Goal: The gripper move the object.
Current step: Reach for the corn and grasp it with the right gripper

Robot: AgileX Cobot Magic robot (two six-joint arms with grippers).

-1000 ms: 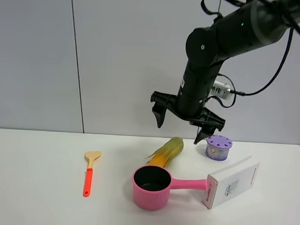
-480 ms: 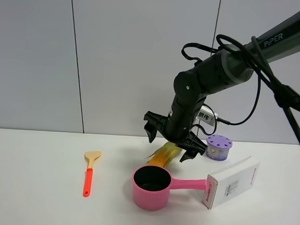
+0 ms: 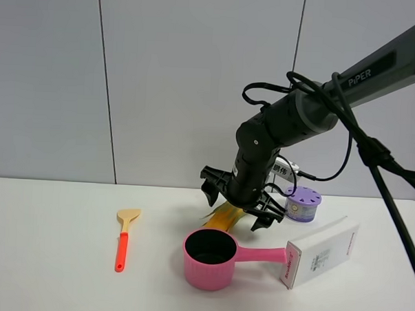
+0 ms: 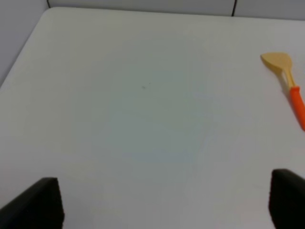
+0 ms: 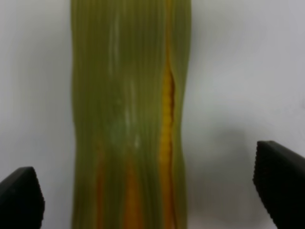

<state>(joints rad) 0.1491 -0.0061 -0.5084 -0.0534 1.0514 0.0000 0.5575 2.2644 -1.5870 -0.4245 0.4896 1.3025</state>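
Corn cob toy [image 3: 225, 215], yellow-orange with a green husk, lies on the white desk [image 3: 51, 266] just behind the pink saucepan [image 3: 210, 260], with the right gripper [image 3: 234, 209] low over it. From the left: the left gripper [image 4: 162, 202] hangs over bare desk, its black fingers [image 4: 38, 204] spread wide with nothing between them. The wooden spatula with an orange handle [image 3: 123, 238] lies flat, well apart from the pan. The saucepan stands upright, its black inside open to view, its handle reaching right to the white rectangular box [image 3: 322, 253], which it seems to touch. In the right wrist view, the corn [image 5: 128, 119] runs between the right gripper's [image 5: 150, 191] fingers [image 5: 279, 179], which are spread wide on either side with desk showing between each and the husk. A purple round tub with a perforated lid [image 3: 302, 204] stands just behind the box.
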